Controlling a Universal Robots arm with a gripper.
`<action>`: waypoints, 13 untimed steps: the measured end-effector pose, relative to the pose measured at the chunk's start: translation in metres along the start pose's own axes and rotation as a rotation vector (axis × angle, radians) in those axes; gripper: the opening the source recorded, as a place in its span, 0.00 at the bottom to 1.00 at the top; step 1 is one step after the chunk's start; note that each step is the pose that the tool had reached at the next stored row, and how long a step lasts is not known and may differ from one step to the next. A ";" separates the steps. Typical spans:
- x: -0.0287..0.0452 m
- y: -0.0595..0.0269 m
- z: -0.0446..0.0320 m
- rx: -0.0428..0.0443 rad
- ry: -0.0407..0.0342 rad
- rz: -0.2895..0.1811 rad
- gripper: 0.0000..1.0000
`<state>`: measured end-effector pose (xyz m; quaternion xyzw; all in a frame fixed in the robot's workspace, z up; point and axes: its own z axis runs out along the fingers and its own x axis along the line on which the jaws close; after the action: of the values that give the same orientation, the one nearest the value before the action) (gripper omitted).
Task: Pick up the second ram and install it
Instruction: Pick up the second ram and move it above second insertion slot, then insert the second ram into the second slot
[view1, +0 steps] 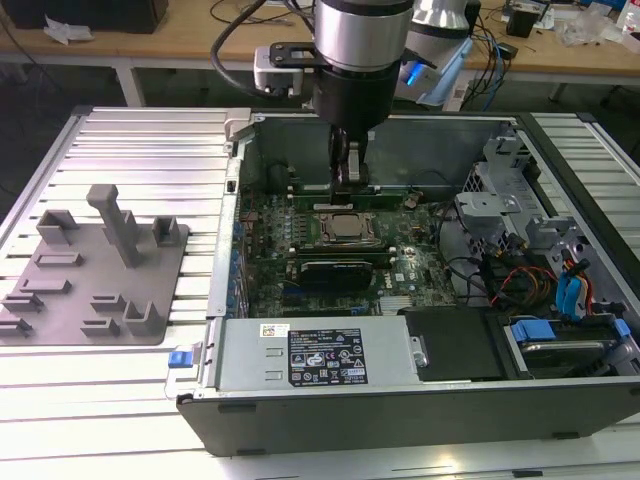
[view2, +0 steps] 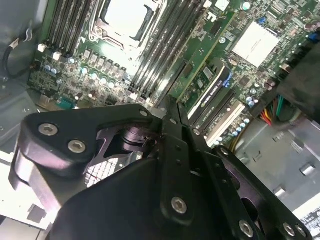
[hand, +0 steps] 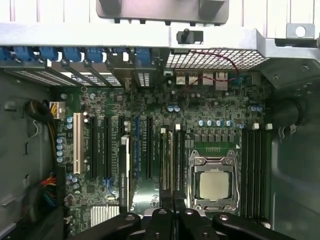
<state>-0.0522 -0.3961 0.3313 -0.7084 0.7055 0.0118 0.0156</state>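
Closest to the lens in both wrist views is the black claw (hand: 172, 202), which hangs inside the open computer case (view1: 232, 200). Its tips are pressed nearly together, pinching the top edge of the second ram (view1: 378, 189) near the middle of its length.

The second ram shows as a long, thin green strip. It stands on edge, so little of its faces can be seen, and its chips and label cannot be made out. Its long axis runs parallel to the nearest side of the CPU socket (view1: 346, 228), from the exterior view's left to its right, level with the motherboard (view1: 420, 260). It is held in the air above the slots beside the CPU socket, on the side toward the power supply (view1: 240, 355). It is not down in a slot. The claw is directly above it and touching it.

More black memory slots (hand: 252, 170) lie on the opposite side of the CPU socket. A grey tray (view1: 90, 270) lies on the ribbed tabletop (view1: 150, 140), outside the case and well apart from the CPU socket.
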 end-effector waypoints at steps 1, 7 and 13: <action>-0.0003 -0.0002 0.0020 0.0000 0.0000 0.000 0.09; -0.0008 -0.0014 0.0103 0.0000 -0.0006 0.000 0.09; -0.0007 -0.0014 0.0109 0.0000 -0.0006 0.000 0.09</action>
<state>-0.0508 -0.3949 0.3204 -0.7084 0.7055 0.0121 0.0158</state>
